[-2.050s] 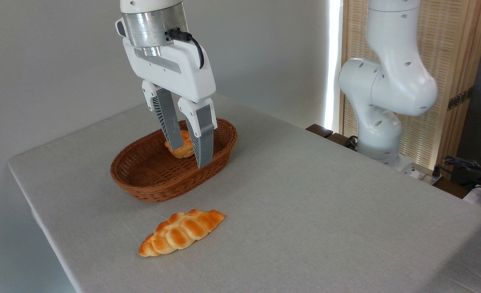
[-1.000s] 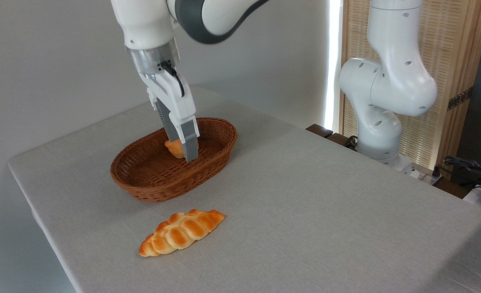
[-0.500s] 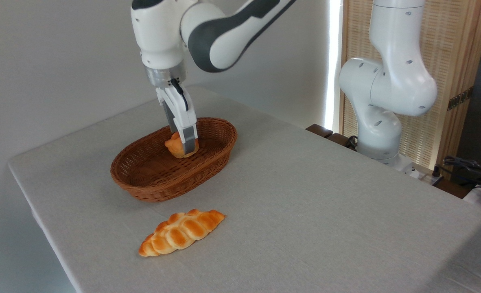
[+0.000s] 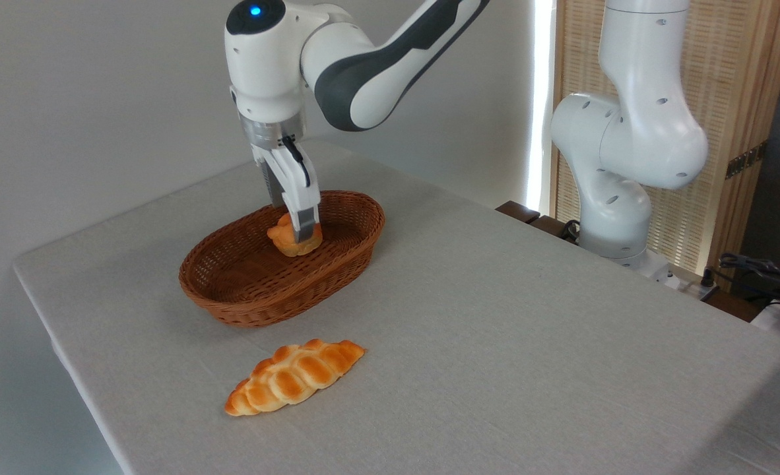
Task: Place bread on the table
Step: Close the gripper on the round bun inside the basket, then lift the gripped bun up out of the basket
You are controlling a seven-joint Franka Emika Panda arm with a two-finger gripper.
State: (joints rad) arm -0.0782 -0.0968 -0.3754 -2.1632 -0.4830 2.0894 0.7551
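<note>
- Bread [image 4: 291, 241], a small round golden bun, sits inside the brown wicker basket [image 4: 258, 297], toward its far right end.
- From where I stand, the end effector [image 4: 301, 236] points down at a slant into the basket, its grey fingers [image 4: 305, 224] seen edge-on and pressed against the bun's top and right side.
- Whether the fingers actually clamp the bun I cannot tell; the near one hides the other.
- The arm's wrist [image 4: 264, 72] stands tilted above the basket, a blue light glowing on its top, and the grey-and-white forearm slants up to the right out of sight.
- The arm's base column [image 4: 617, 178] rises beyond the tabletop's far right edge.
- A long braided loaf [image 4: 294, 377] lies on the tabletop [image 4: 528, 343] in front of the basket, well apart from it.
- The tabletop wears a plain light grey-beige cloth.
</note>
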